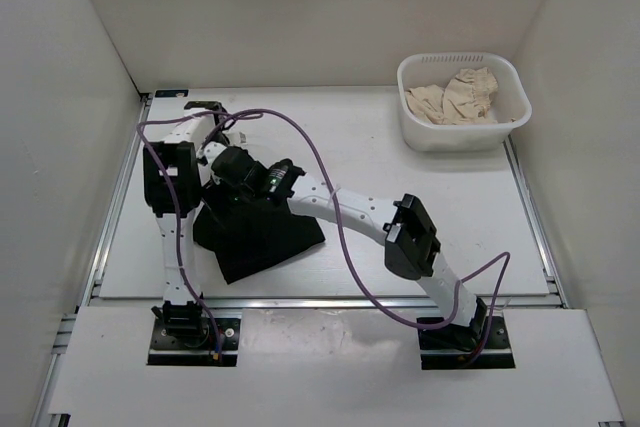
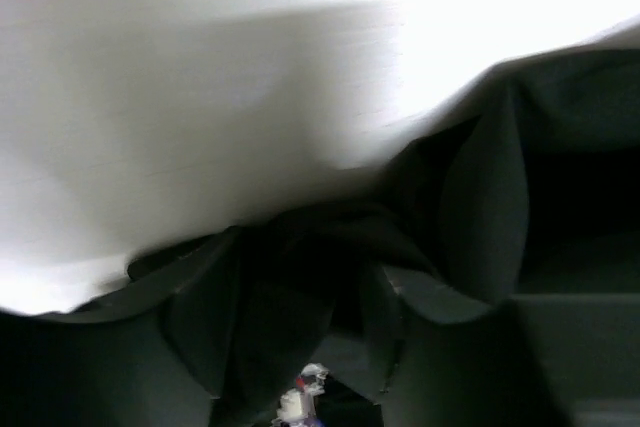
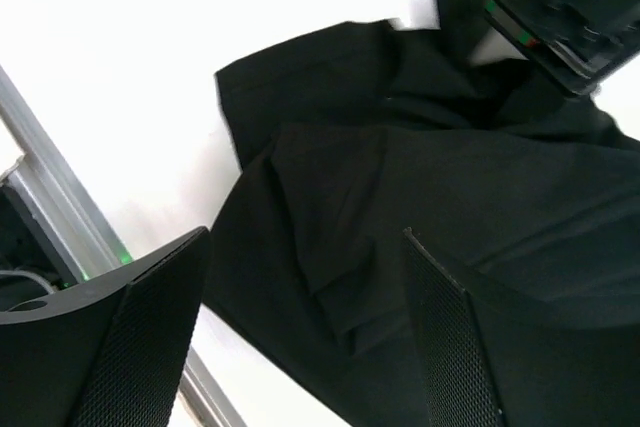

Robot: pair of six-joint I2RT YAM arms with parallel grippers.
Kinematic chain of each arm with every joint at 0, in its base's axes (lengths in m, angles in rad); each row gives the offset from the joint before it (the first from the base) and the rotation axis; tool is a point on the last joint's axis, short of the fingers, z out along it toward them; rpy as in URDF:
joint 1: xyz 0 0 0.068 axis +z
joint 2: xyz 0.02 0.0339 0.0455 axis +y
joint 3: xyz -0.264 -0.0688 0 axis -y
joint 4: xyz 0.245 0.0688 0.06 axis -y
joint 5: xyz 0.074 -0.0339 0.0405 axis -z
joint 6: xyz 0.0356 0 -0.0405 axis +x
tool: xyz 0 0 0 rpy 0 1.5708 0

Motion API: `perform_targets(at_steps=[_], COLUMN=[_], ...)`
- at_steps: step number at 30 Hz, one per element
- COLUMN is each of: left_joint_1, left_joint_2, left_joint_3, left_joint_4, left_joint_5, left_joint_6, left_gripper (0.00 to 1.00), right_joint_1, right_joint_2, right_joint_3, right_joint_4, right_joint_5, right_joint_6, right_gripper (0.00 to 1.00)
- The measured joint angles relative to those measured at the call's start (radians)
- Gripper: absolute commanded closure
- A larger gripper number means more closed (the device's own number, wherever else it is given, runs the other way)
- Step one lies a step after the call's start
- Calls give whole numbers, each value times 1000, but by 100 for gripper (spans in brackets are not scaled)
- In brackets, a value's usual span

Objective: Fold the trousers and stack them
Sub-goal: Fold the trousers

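One pair of black trousers (image 1: 268, 239) lies bunched on the near-left part of the white table (image 1: 420, 212), close to the left rail. The longer side runs far-left to near-right. Bare surface extends to the right and far side. The right gripper (image 3: 300, 337) hovers over the trousers, jaws wide. The left gripper (image 2: 300, 332) is buried in fabric, and its jaws are about half open. One white basket (image 1: 425, 137), far right, holds one beige cloth (image 1: 460, 97).
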State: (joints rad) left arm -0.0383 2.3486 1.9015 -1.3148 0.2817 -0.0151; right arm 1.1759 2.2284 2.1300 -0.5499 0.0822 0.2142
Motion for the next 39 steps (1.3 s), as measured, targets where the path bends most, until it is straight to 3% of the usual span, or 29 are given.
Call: perform_targets(at_steps=[5, 6, 13, 17, 22, 26, 29, 35, 39], left_joint_1=[42, 51, 81, 46, -138, -349, -452, -519, -530], left_joint_2=[-51, -70, -328, -536, -884, -1072, -1105, -1063, -1001], left_joint_3=[3, 2, -105, -246, -629, -925, -1041, -1116, -1115], left_joint_4=[46, 62, 211, 311, 377, 381, 389, 523, 617], left_joint_5=[-47, -65, -222, -276, -301, -302, -322, -455, -524], left_joint_6=[8, 8, 10, 11, 11, 14, 16, 15, 15], left_gripper=[17, 0, 0, 0, 0, 0, 0, 0, 13], right_joint_1=[-24, -38, -251, -384, -480, -489, -489, -484, -468], right_joint_2=[-126, -176, -571, -651, -594, -537, -510, -500, -490], right_joint_3=[-88, -114, -451, -719, -967, -1014, -1015, -1034, -1050], right_joint_4=[-22, -35, -32, 47, 165, 281, 359, 406, 403], right_joint_5=[71, 79, 34, -84, -271, -369, -413, -420, -410], right_joint_6=[26, 42, 142, 200, 286, 344, 379, 413, 425], right_gripper=[18, 18, 15, 15, 15, 15, 17, 17, 17])
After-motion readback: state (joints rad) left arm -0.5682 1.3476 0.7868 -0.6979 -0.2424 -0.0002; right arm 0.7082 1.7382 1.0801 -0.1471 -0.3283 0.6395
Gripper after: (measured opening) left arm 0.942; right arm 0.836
